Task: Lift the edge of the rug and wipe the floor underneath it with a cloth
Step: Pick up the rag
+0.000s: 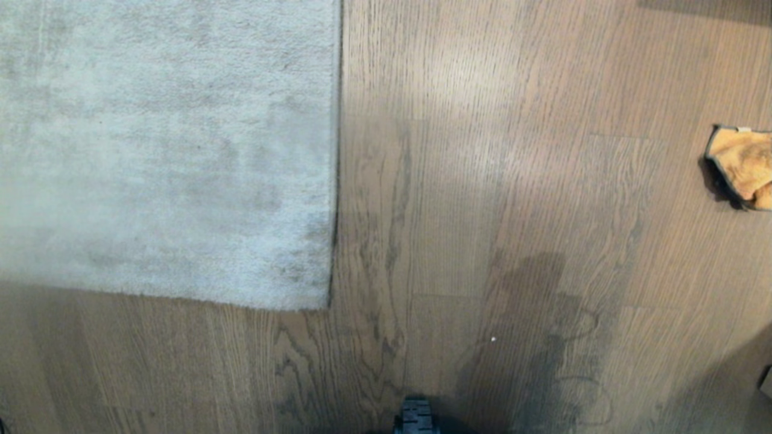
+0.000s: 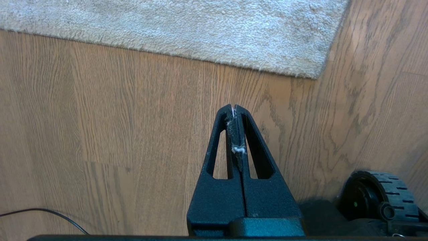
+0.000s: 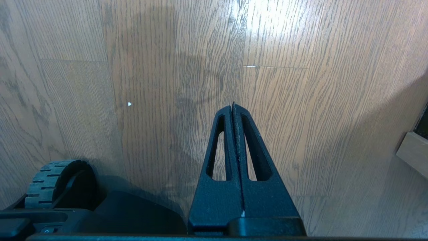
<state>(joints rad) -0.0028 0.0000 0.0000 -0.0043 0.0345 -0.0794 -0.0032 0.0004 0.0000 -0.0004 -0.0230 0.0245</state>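
**Desk:** Head view, left to right?

**Photographer:** Grey rug edge [image 1: 335,181] runs from twelve o'clock down to a square corner, lying flat on the wood-grain floor [image 1: 458,181]. The orange cloth [image 1: 745,169] sits at three o'clock, well apart from the rug.

**Desk:** And the grippers?

**Photographer:** Left gripper [image 2: 235,107] clenched, empty, lint on its fingers, rug corner at one o'clock. Right gripper [image 3: 233,105] clenched over bare planks.

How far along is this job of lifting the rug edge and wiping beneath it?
Nothing is done. The rug edge lies flat on the wood floor; the orange cloth sits untouched far right. Both claws, left and right, hang shut and empty. Fetching, lifting and wiping all remain.
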